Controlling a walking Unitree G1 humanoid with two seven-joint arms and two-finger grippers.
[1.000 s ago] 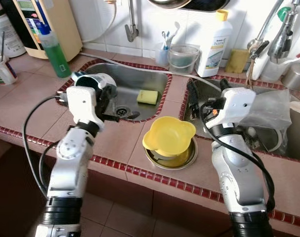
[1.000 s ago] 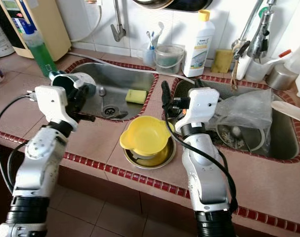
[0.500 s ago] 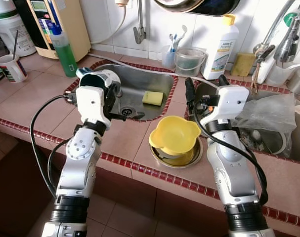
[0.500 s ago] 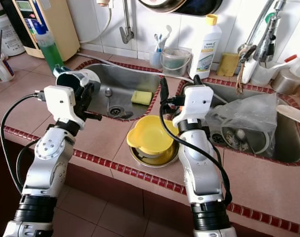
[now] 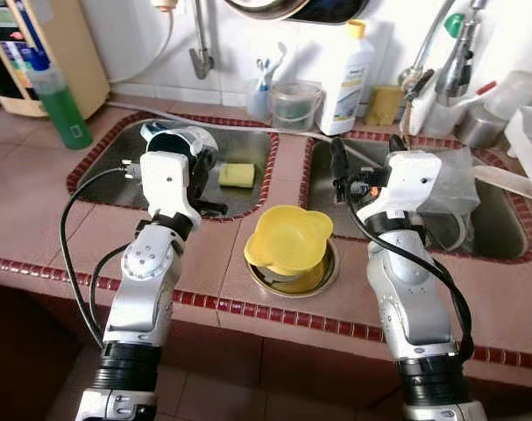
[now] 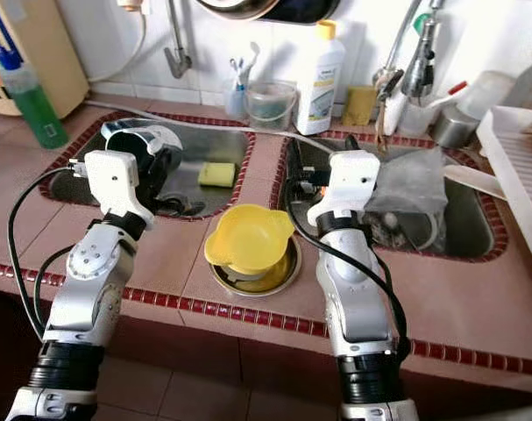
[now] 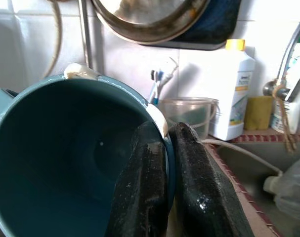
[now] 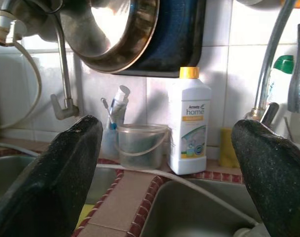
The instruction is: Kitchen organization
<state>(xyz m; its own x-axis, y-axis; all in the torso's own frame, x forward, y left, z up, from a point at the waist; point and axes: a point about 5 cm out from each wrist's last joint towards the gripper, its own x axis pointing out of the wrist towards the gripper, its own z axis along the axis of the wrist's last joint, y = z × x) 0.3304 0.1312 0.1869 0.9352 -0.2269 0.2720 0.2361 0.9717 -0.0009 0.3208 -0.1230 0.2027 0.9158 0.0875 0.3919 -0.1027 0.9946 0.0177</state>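
Mug [image 7: 65, 163], teal with a chipped white rim, hangs in the left pincer [image 7: 177, 163], whose two black fingers are clenched on the rim wall, one inside and one outside, holding it up over the near edge of the left sink [image 5: 117, 162]. That grip catches only a thin strip of rim, so I judge the mug could swivel or slip out if the arm swings fast, and it would drop onto the steel basin or the tiled bench [image 5: 38, 228] and chip further. The yellow bowl [image 5: 287, 241] sits in a metal dish just beside the arm's path and could be knocked. The right pincer [image 8: 169, 163] is released, fingers spread wide, raised near the right sink [image 5: 498, 237] with nothing between them.
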